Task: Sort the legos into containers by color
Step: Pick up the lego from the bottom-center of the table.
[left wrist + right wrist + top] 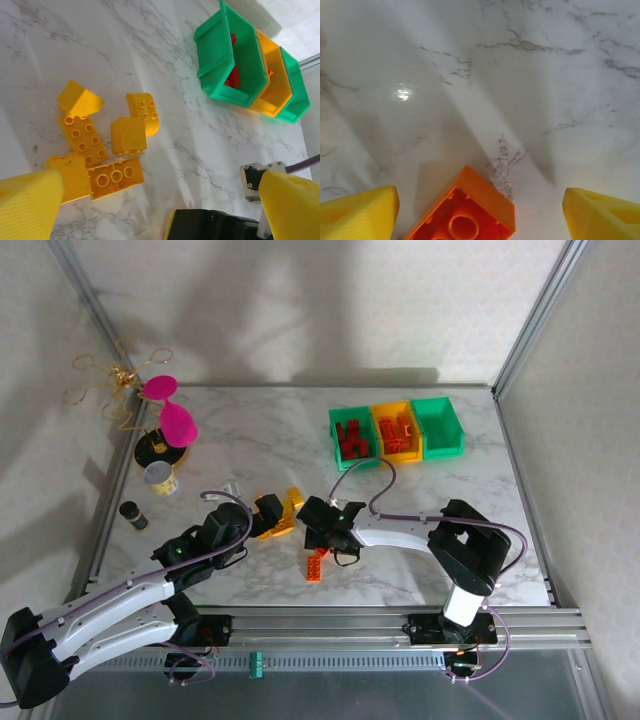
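The containers stand in a row at the back right: a green bin (350, 436) with red legos, a yellow bin (395, 430) with orange legos, and a green bin (440, 425). In the left wrist view they lie at the upper right (235, 60). Several yellow legos (102, 145) lie in a cluster at mid-table (285, 512), just ahead of my left gripper (160, 210), which is open and holds nothing. One orange lego (465, 215) lies upside down on the marble (317, 566). My right gripper (480, 215) is open, its yellow fingers (360, 212) standing wide on either side of that brick.
Two pink cups (172, 415), a white cup (162, 478) and a small dark jar (133, 515) stand at the left edge. A tangle of gold wire (105, 380) sits at the back left. The right arm's black gripper body (225, 225) is close beside my left gripper.
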Tool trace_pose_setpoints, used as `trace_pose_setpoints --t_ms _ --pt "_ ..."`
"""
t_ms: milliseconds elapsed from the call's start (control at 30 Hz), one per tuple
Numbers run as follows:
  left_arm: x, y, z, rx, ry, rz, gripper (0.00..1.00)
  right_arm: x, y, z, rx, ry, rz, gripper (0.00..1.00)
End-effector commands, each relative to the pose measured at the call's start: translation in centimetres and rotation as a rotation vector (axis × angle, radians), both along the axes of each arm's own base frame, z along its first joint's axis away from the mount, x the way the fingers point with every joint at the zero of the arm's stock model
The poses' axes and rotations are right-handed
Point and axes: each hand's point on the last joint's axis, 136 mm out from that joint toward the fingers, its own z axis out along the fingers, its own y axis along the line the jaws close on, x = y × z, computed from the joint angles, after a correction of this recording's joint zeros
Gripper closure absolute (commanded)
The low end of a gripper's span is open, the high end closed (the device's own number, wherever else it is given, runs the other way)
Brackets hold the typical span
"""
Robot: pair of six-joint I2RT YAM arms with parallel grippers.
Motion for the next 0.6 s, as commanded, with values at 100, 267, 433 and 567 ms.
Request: trace_pose_setpoints --t_ms 100,267,433,567 --pt "0.1 0.9 -0.2 0.021 -0.002 0.031 0.0 -0.8 -1.7 -0.8 -0.094 0.009 -0.043 0.22" --pt "0.2 0.9 -0.1 0.02 -0.005 0.035 0.0 -1.6 -2.9 -0.9 -0.12 0.015 -0.06 0.31" --pt "0.3 0.7 -0.1 0.019 -0.006 0.03 0.0 -1.5 -2.7 -0.9 -0.099 0.001 -0.046 0.42" --pt "0.4 0.4 0.1 0.019 -0.005 0.02 0.0 -1.0 -1.7 -0.6 -0.075 -0.015 -0.021 0.52"
